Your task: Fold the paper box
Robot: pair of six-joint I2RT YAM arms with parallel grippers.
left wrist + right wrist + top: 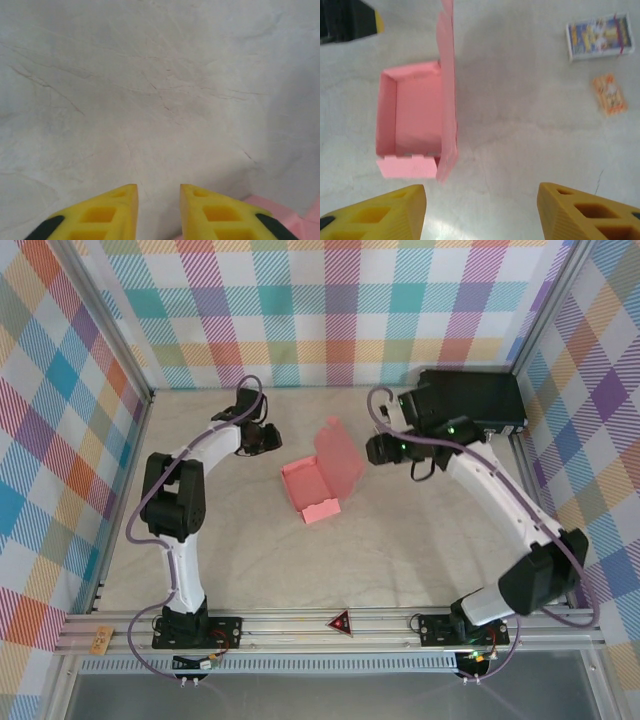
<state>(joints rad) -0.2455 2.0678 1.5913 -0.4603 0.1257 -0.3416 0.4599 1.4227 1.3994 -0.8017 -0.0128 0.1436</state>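
Top external puts the paper box [318, 485] near the middle of the table, a touch toward 12 o'clock. It is salmon-pink thin card, formed into a shallow rectangular tray, with a tall lid panel standing up along its 2 o'clock side. My left gripper [268, 437] sits near the box at its 10 o'clock and my right gripper [375, 448] at its 2 o'clock, both clear of the card. A black hard case [470, 400] lies in the table's 1 o'clock corner.

Right wrist gives me what the overhead cannot. I look into the paper box [415, 120] and see its bare floor, its low walls and a small flap lying flat out from the short end at 6 o'clock. The right gripper [481, 192] has its yellow fingers wide apart and holds nothing. A colourful printed packet [600, 36] and a small orange packet [609, 94] lie on the surface at 2 o'clock.

Left wrist shows the left gripper [159, 192] with a narrow gap between its fingers and nothing in it. A pink corner of the paper box [280, 210] pokes in at 5 o'clock.

The table covering [250, 560] is pale cream and creased. Pastel plaid cloth walls [330, 310] surround it, and an aluminium rail [300, 625] runs along the 6 o'clock edge.
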